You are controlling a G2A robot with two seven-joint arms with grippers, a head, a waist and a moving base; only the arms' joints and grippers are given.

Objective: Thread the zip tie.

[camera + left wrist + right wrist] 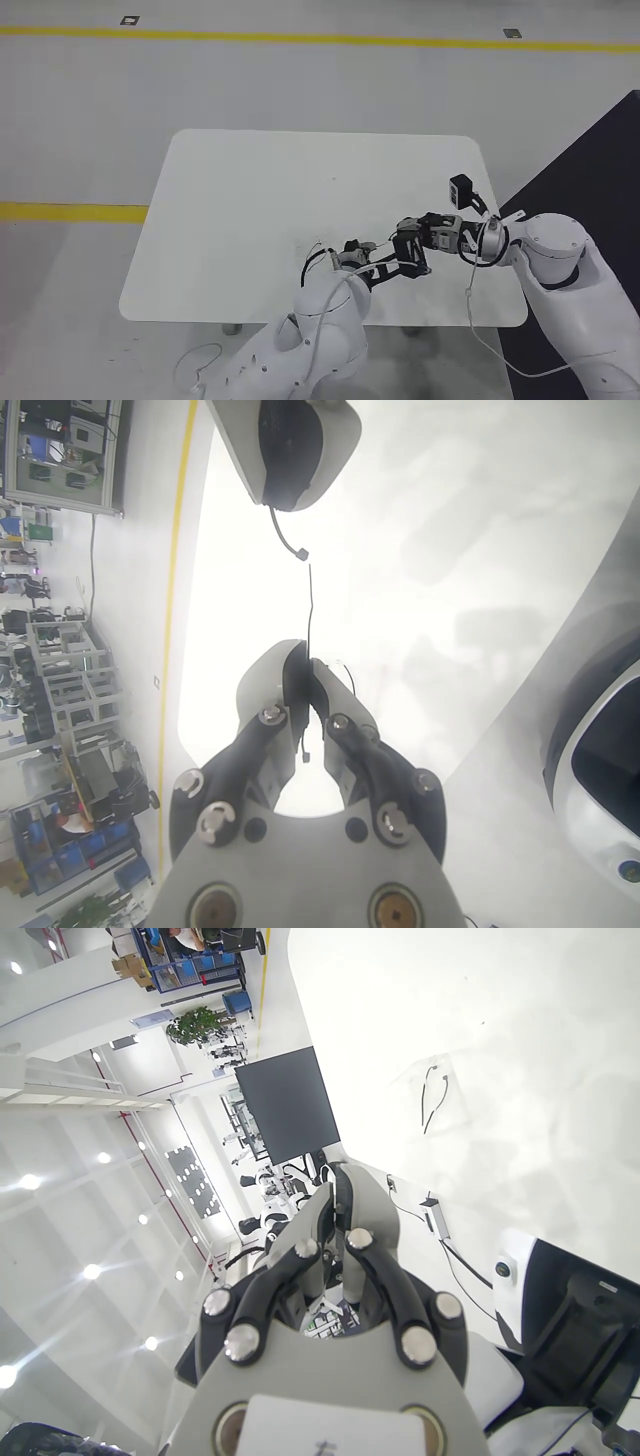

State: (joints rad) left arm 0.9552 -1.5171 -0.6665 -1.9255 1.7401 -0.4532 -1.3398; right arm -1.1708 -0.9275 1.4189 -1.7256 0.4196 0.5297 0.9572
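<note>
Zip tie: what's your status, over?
Left gripper shut on zip tie; right gripper shut on head end. Tip beside head, unthreaded. Nothing between.

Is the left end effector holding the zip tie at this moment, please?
Yes, the left end effector is shut on the zip tie, whose thin black strap sticks out beyond it.
</note>
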